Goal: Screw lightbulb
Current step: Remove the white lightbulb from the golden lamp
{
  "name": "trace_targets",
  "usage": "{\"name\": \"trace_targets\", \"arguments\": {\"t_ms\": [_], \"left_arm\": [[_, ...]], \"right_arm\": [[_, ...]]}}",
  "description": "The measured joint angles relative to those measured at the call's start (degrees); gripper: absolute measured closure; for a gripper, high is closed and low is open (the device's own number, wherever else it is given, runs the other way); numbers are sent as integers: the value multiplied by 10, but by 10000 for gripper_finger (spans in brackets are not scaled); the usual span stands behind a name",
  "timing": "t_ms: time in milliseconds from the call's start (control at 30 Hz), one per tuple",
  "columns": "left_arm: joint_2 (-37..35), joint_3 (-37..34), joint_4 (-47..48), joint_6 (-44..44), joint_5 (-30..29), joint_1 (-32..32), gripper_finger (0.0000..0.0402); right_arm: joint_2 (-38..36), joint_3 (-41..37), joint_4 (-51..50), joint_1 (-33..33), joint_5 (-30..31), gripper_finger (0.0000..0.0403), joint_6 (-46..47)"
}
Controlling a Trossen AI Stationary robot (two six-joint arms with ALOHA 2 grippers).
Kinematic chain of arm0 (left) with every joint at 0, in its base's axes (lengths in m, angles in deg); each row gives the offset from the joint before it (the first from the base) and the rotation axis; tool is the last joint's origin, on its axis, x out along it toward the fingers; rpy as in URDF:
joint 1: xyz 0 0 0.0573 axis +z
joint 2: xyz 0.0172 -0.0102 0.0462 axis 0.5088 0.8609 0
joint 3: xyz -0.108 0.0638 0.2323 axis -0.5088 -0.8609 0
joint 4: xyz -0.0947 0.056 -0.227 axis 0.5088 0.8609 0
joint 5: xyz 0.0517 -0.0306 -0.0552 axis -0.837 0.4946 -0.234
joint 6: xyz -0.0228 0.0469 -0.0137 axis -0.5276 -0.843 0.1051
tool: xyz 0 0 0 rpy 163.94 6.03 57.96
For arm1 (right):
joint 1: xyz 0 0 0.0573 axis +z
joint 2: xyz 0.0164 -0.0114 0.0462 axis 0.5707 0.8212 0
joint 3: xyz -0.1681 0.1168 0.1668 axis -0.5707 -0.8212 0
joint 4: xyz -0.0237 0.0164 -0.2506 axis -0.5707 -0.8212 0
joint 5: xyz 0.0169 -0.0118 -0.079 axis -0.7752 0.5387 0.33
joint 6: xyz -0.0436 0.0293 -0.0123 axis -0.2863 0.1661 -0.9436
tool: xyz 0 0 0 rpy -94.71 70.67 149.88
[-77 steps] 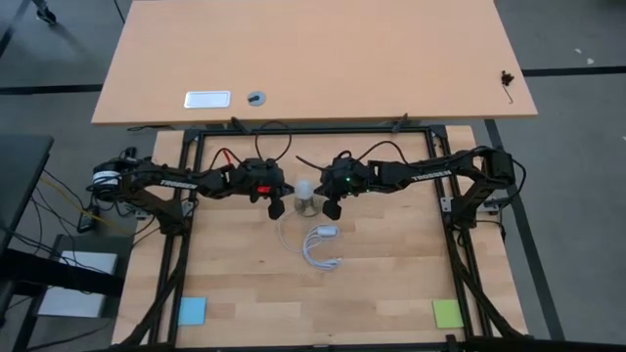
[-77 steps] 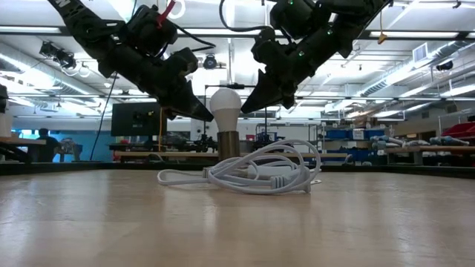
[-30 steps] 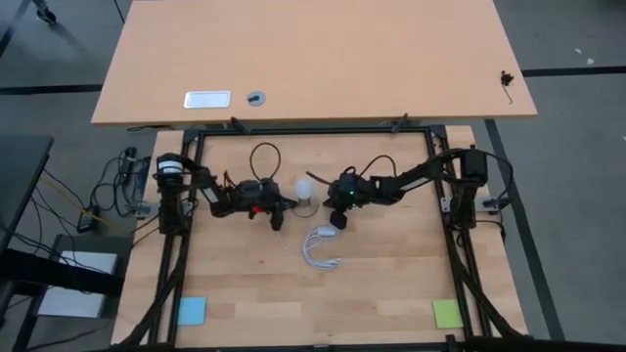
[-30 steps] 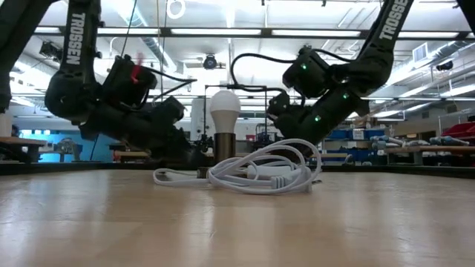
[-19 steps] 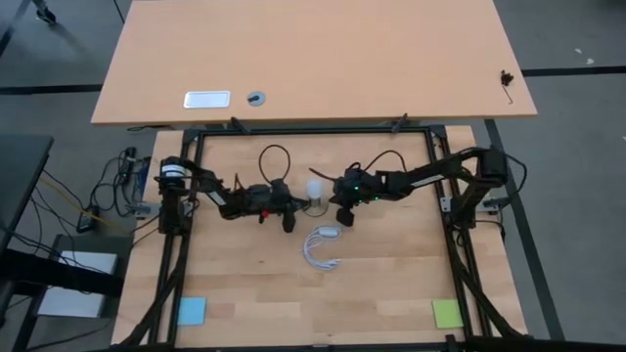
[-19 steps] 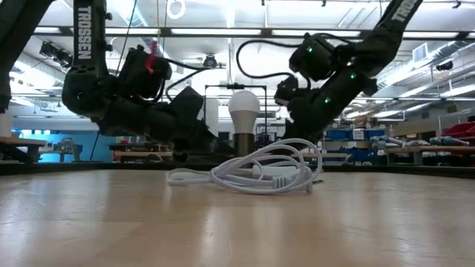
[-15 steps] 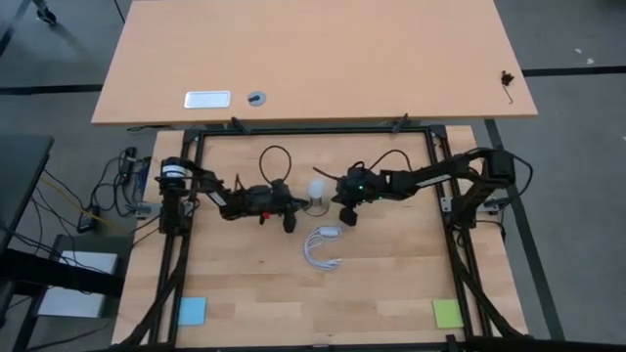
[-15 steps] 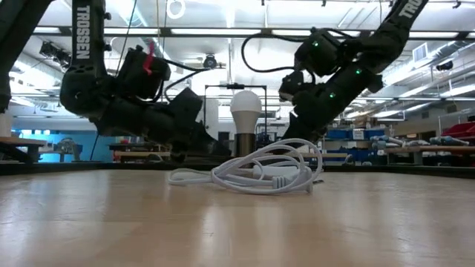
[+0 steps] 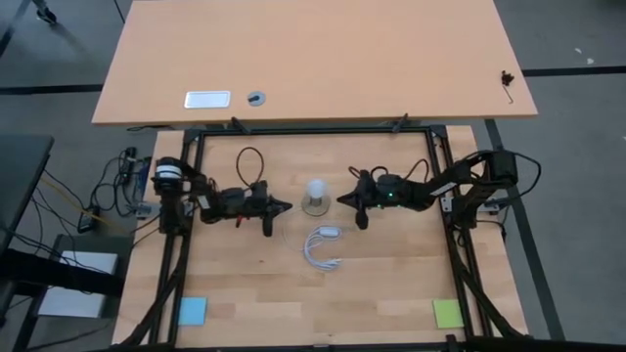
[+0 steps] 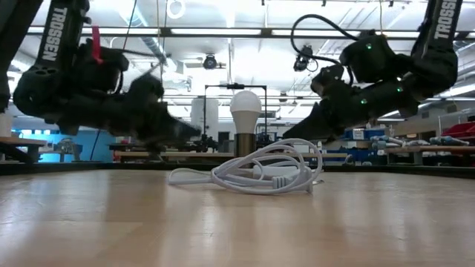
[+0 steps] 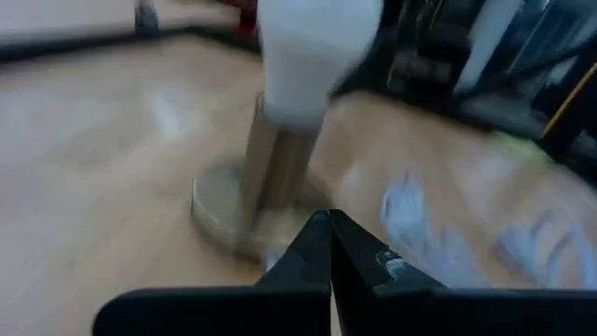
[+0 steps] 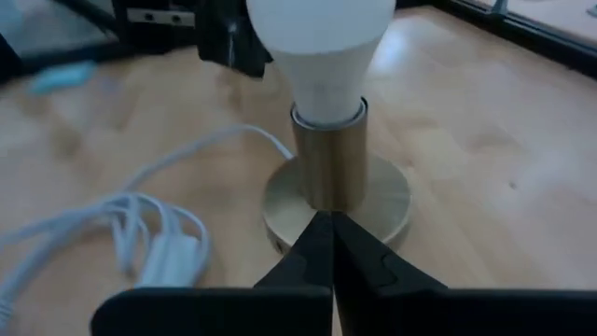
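Lightbulb (image 9: 316, 190) upright, seated in a brass socket (image 12: 333, 168) on a round base, mid-table. Coiled white cord (image 9: 321, 245) lies just beside the socket's base, on the near side in the low view. Left gripper (image 9: 285, 206) low over the table, left of the lightbulb, fingers pressed together, holding nothing, tips apart from the socket. Right gripper (image 9: 341, 199) right of the lightbulb, likewise closed and empty, pointing at the socket.

- The lightbulb (image 9: 316, 190) stands upright in its socket (image 9: 315, 205), with bare table (image 9: 391, 274) on both flanks.
- The coiled white cord (image 9: 321, 246) blocks the near side.
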State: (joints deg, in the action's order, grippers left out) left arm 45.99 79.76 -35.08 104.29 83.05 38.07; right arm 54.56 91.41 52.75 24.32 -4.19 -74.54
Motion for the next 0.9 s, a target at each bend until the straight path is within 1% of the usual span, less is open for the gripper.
{"name": "trace_targets", "arguments": {"t_ms": [100, 167, 233, 300, 433, 567, 667, 733, 800, 900], "left_arm": [[-12, -16, -10, -1, 20, 1, 401], [-16, -16, -10, -11, 34, 0, 401], [-32, -22, -13, -17, 36, 0, 401], [-41, -27, -11, -27, 36, 0, 401], [-96, -46, -12, -32, 39, -1, 401], [-135, -52, -2, -27, 51, -1, 401], [-141, -49, 29, -23, 51, -4, 401], [-139, -33, 60, -25, 47, -5, 401], [-134, -21, 106, -26, 45, -5, 402], [-129, 8, 157, -39, 39, -8, 401]], "right_arm": [[0, 1, 10, 0, -18, 391, 37], [0, 3, 15, 0, -32, 386, 38], [0, 4, 22, 2, -43, 384, 30], [-2, 3, 21, 8, -47, 387, 21], [-3, 3, 26, 22, -47, 398, 8], [-10, 3, 28, 29, -34, 389, 19], [-17, 11, 21, 32, -26, 371, 21], [-22, 19, 4, 35, -25, 361, 24], [-32, 27, -27, 38, -23, 354, 25], [-40, 48, -92, 41, -5, 344, 25]]}}
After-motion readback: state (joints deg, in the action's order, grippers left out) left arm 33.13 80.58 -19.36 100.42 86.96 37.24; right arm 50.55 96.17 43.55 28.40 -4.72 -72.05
